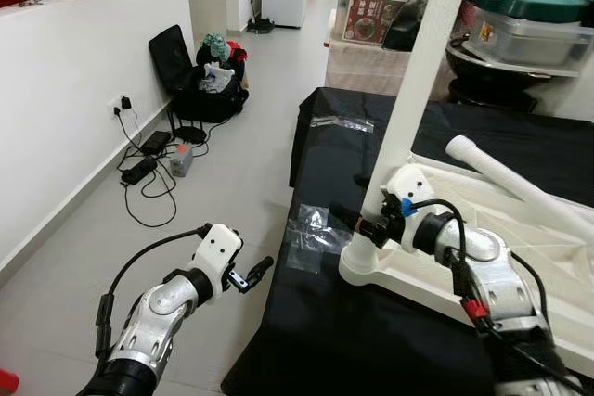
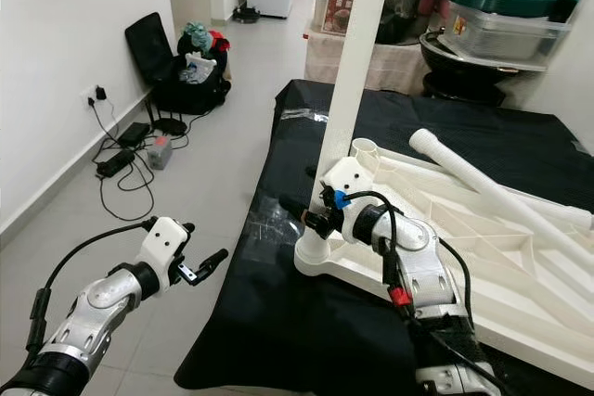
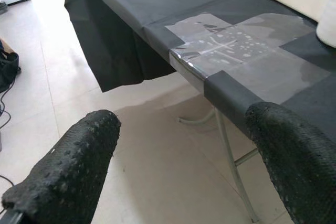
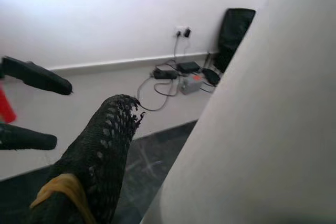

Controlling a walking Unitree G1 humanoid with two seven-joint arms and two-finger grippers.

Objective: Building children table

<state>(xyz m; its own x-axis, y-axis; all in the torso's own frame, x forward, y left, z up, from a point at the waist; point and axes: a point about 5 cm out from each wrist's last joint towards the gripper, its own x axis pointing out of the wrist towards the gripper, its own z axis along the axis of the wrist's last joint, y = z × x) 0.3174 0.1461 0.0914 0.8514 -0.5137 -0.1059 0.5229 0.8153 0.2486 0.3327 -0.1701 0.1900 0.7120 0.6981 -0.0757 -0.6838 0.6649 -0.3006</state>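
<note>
- White plastic tabletop (image 1: 520, 257) lies upside down on the black-draped table (image 1: 371, 340), and one leg (image 1: 419, 90) stands in its near-left corner socket (image 1: 367, 266), leaning a little to the right at the top.
- My right gripper (image 1: 371, 226) is open around that leg just above the socket; in the right wrist view a gap shows between one black finger (image 4: 100, 156) and the pale tube.
- I judge the step in hand is seating this leg. To do it well I'd bring the tube square to the tabletop first, then press or twist down along its own axis so it doesn't bind in the socket.
- A low grip gives little leverage against that lean, so I'd move slowly and watch the top of the leg for drift.
- A second leg (image 1: 520, 187) lies loose across the tabletop, far right of the standing one; I'd keep my right elbow off it.
- My right forearm reaches in from the near side, wrist bent left toward the leg.
- My left gripper (image 1: 252, 274) hovers off the table's left edge over the floor (image 1: 223, 192), fingers spread wide and holding nothing; its wrist view looks at the taped table edge (image 3: 210, 72).
- I'd bring that left arm in to steady the tabletop.
</note>
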